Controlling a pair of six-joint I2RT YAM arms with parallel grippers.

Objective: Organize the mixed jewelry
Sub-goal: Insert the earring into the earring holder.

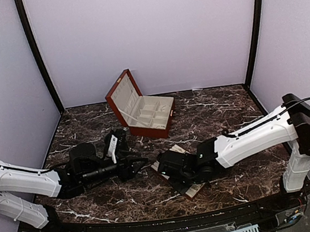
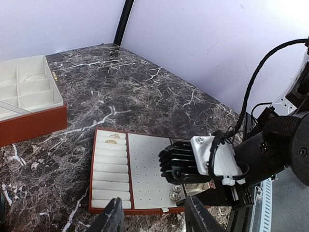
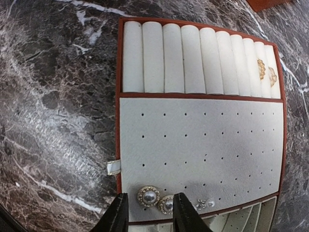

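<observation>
Left arm: the left arm (image 1: 26,179) lies low, stretched from the left edge toward the middle of the marble table (image 1: 216,105), its wrist facing the right arm.
Left gripper: the left gripper (image 2: 154,220) hangs just short of the near edge of the tray. Its two fingers (image 2: 113,217) stand spread with nothing between them.
Right arm: the right arm (image 1: 254,134) reaches in from the right, elbow high at the table's edge and forearm sloping down to the middle.
Right gripper: the right gripper (image 3: 149,215) points down at a slant over one end of the tray. Its fingers are parted, clasping nothing, and two studs show in the gap.
Tray: the flat cream tray (image 3: 203,140) lies skewed on the marble, with padded rolls at one end, a panel of small holes in the middle and open compartments at the other.
Pearl studs: two pearl studs (image 3: 148,196) sit face up on the hole panel, side by side, below the right gripper.
Small studs: two small studs (image 3: 206,204) lie just beside the pearls. The four together make a row across the tray's width.
Rings: two rings (image 3: 266,72) stand on edge, tucked between the last rolls at the end of the roll row.
Box: the red-brown box (image 1: 119,95) stands open behind the tray, well apart from it.
Chain: a thin pale chain (image 2: 34,76) lies curved in one of the box's compartments.
</observation>
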